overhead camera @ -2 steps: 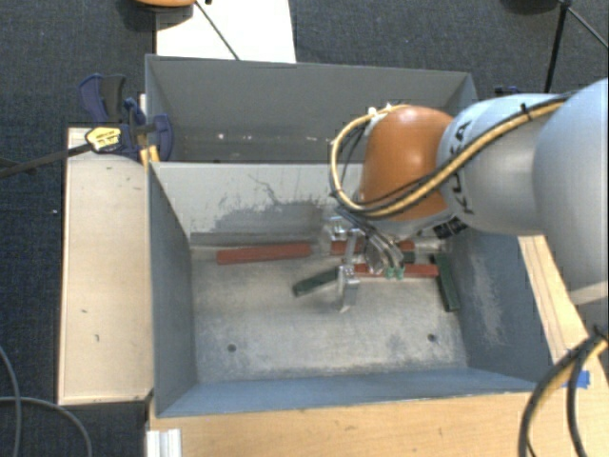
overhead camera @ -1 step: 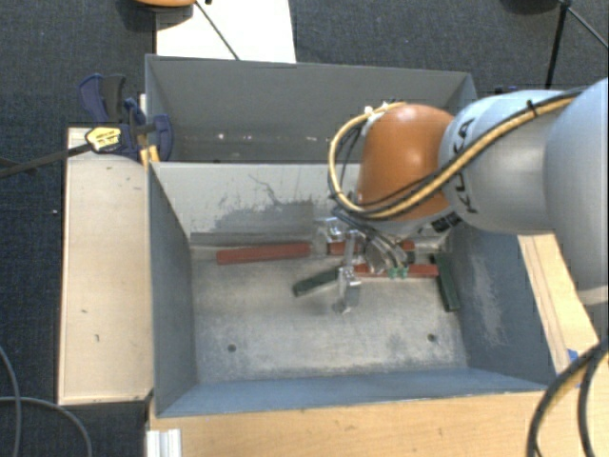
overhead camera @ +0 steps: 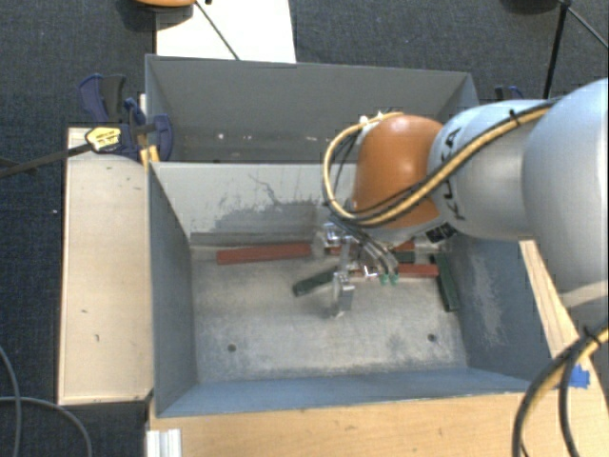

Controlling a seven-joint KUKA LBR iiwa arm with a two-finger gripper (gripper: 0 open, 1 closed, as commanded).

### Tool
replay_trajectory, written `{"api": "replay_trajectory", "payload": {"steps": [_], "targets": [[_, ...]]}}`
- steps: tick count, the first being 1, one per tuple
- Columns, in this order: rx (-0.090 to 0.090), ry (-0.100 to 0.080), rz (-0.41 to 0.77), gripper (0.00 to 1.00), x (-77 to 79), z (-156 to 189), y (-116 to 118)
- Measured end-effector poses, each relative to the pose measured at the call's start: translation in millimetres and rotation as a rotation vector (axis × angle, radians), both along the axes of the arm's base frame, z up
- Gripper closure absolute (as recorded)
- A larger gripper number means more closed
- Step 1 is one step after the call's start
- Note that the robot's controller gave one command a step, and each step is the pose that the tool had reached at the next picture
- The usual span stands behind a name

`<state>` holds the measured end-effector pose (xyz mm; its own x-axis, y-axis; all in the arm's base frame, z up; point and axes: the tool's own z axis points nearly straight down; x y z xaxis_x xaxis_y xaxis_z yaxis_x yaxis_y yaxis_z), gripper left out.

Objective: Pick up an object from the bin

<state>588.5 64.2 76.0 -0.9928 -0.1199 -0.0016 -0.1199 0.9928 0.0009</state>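
My gripper point(overhead camera: 341, 298) hangs low over the middle of the bin floor, pointing down, under the orange wrist cover. A short dark green-grey stick point(overhead camera: 310, 285) lies slanted just left of it, and its right end reaches the gripper's tip. Whether that end is gripped is hidden. Behind the gripper a long reddish-brown bar point(overhead camera: 265, 253) runs along the foot of the back wall. A reddish piece point(overhead camera: 419, 271) shows on the gripper's right, and the stretch between the two is covered by the gripper.
A dark green narrow thing point(overhead camera: 446, 288) lies lengthwise near the right wall. The arm comes in from the right and covers the bin's back right corner. Bare grey floor spreads in front and to the left of the gripper.
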Motion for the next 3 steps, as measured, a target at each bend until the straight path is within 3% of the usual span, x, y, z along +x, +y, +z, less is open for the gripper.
{"api": "replay_trajectory", "payload": {"steps": [1, 3], "targets": [[0.000, -0.002, 0.101, 1.00, 2.4, -5.2, -5.6], [0.000, 0.004, 0.099, 1.00, 0.8, -0.1, -5.8]]}}
